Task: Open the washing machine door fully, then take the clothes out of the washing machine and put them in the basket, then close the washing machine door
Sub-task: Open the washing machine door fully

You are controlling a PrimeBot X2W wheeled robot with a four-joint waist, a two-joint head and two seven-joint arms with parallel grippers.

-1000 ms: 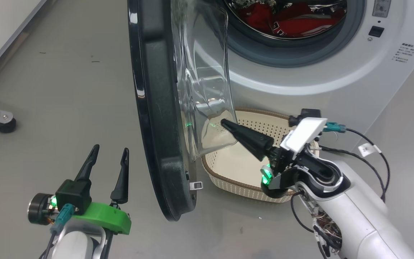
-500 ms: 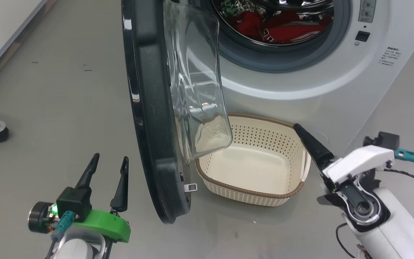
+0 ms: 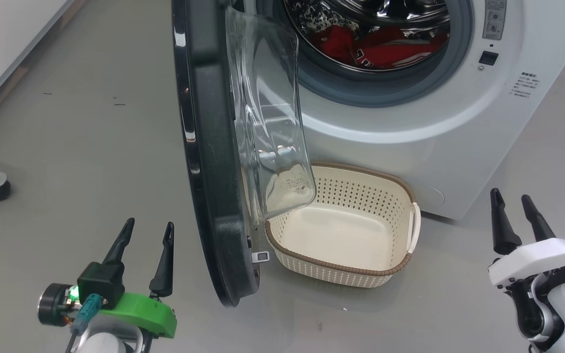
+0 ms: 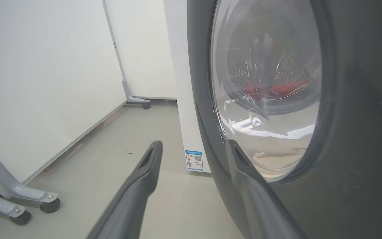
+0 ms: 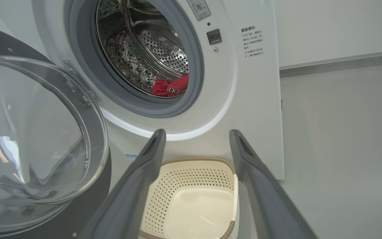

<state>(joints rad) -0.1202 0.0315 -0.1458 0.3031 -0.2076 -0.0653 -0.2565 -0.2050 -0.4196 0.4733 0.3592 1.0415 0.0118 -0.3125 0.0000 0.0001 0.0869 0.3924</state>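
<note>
On the grey floor [image 3: 91, 147] stands one washing machine [image 3: 410, 122]. Its one door [image 3: 209, 162] is swung wide at the robot's left, edge-on to the head camera, with the clear glass bowl [image 3: 268, 127] bulging toward the drum. One basket [image 3: 361, 189] sits on the floor just before the machine, below the opening, its far left corner under the glass bowl. Clothes [image 3: 375, 46] lie in the bottom of the drum: red fabric with white marks, perhaps two pieces, though the folds prevent a sure count.

Two grippers. The left gripper [image 3: 149, 223] is low at left, near the door's outer face, fingers spread wide and grasping nothing. The right gripper [image 3: 510, 195] is low at right, well apart from the basket, fingers likewise spread and empty.

Writing: a blue sticker [image 4: 194, 160] bearing a square code sits low on the machine's side. A printed notice [image 5: 252, 41] in Chinese characters lies beside the latch, too small to read.
</note>
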